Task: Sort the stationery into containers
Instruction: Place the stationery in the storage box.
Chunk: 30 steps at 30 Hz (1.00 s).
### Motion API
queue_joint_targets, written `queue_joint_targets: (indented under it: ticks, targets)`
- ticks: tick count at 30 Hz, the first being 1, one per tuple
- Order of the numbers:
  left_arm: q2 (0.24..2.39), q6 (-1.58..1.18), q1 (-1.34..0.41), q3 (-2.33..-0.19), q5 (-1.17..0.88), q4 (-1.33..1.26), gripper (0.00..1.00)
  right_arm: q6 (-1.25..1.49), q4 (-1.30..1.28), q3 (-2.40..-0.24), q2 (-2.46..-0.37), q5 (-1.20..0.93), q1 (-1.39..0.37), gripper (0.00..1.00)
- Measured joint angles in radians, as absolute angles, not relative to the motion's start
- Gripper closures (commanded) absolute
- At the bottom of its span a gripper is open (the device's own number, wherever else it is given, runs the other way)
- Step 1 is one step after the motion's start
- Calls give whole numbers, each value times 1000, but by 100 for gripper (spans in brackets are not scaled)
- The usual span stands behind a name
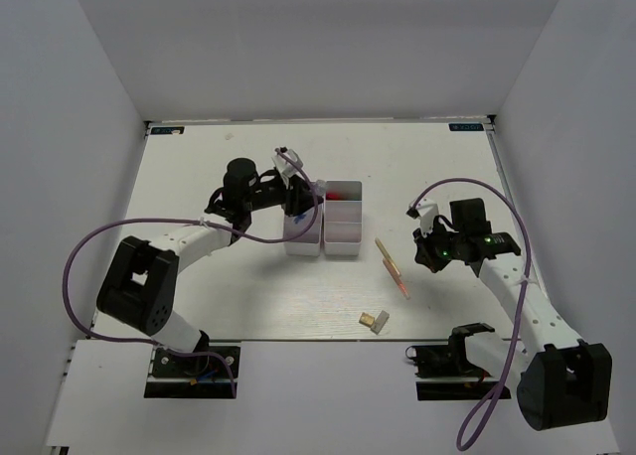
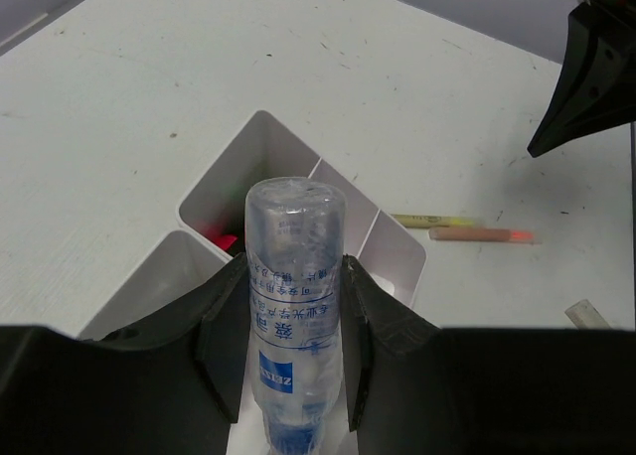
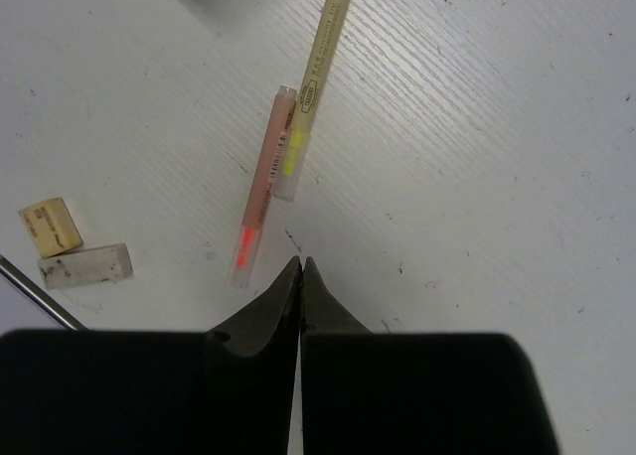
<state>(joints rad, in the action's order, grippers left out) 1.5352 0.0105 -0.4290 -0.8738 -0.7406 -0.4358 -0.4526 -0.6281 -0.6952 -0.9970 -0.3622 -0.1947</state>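
— Where is the tube?
— The clear bluish tube point(image 2: 294, 276) is clamped between the jaws of the left gripper point(image 2: 294, 321), above the white trays point(image 2: 260, 147). Something red lies in one compartment.
— And the other arm?
— The right gripper point(image 3: 301, 268) has its jaws pressed together on nothing, over the worktop point(image 3: 477, 177). Just beyond it lie an orange pen point(image 3: 260, 192) and a yellowish pen point(image 3: 316, 87), touching. A tan block point(image 3: 50, 225) and a whitish block point(image 3: 87, 264) sit nearby.
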Motion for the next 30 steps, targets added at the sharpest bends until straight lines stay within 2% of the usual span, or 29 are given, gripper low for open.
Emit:
queue_joint_targets:
  ticks: [11, 30]
  targets:
    - [1551, 15, -418, -844, -800, -537, 100, -453, -629, -695, -1008, -362, -195, 100]
    - [1599, 99, -383, -849, -860, -531, 100, -454, -629, -695, -1027, -362, -195, 100]
